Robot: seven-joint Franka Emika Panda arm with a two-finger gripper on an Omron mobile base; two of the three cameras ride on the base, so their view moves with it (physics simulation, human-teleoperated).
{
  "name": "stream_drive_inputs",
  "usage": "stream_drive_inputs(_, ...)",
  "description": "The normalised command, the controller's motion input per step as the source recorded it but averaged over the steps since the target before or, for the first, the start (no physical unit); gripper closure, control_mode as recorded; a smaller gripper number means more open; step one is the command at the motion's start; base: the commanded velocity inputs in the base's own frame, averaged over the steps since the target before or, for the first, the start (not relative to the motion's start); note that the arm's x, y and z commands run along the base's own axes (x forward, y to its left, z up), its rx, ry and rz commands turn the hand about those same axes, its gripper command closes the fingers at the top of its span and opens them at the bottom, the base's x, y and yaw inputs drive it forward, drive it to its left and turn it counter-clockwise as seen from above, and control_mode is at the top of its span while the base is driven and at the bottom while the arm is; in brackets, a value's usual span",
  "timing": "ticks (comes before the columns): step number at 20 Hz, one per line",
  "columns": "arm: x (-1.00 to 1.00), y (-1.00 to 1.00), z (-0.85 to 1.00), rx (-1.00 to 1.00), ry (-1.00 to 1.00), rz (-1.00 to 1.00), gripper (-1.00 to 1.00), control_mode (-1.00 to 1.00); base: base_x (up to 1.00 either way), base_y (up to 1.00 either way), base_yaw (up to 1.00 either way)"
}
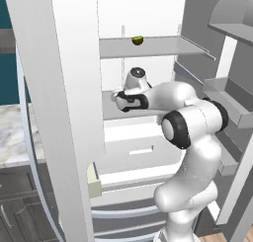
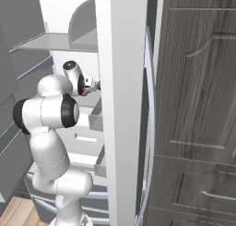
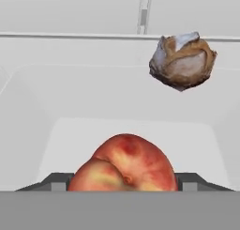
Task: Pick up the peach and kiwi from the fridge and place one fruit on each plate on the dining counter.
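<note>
1. The end effector point(image 3: 123, 184) sits at the bottom middle of the hand view, with its two dark tips low on each side of the peach point(image 3: 124, 164).
2. The tips are part way in and seem to press the peach from both sides, so I think the end effector holds the peach.
3. The peach fills the bottom middle of the hand view, right between the tips. It is as close as it can be.
4. The peach is round, so it has no long side to line up with.
5. A brown lumpy thing point(image 3: 183, 61) sits at the upper right of the hand view, farther back on the white shelf point(image 3: 126, 111). It is well apart from the peach.
6. In the left base view the arm reaches into the fridge point(image 1: 59, 88) toward the middle of the frame.
7. In the right base view the end effector point(image 2: 94, 86) is at the upper left middle, right by the edge of the white fridge door. A bit of red shows at its tip there.
8. The kiwi point(image 1: 138, 40) rests on the grey shelf above the arm, near the top middle of the left base view. It is up and a bit to the right of the hand.
9. The next move, I think, is to pull the peach straight back out, away from the brown lumpy thing.
</note>
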Motion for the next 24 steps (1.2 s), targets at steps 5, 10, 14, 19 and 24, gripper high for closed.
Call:
stream_drive_inputs(5, -1.0, 0.0, 0.75, 0.0, -0.02, 0.0, 1.0, -1.0, 0.0, 0.0, 0.0)
stream_drive_inputs(10, -1.0, 0.0, 0.66, 0.0, 0.05, 0.0, 1.0, -1.0, 0.0, 0.0, 0.0)
stream_drive_inputs(14, -1.0, 0.0, 0.57, 0.0, 0.24, 0.0, 1.0, -1.0, 0.0, 0.0, 0.0)
stream_drive_inputs(19, -1.0, 0.0, 0.27, 0.01, 0.32, 0.0, 1.0, -1.0, 0.0, 0.0, 0.0)
stream_drive_inputs(24, -1.0, 0.0, 0.02, 0.0, 0.09, 0.0, 1.0, -1.0, 0.0, 0.0, 0.0)
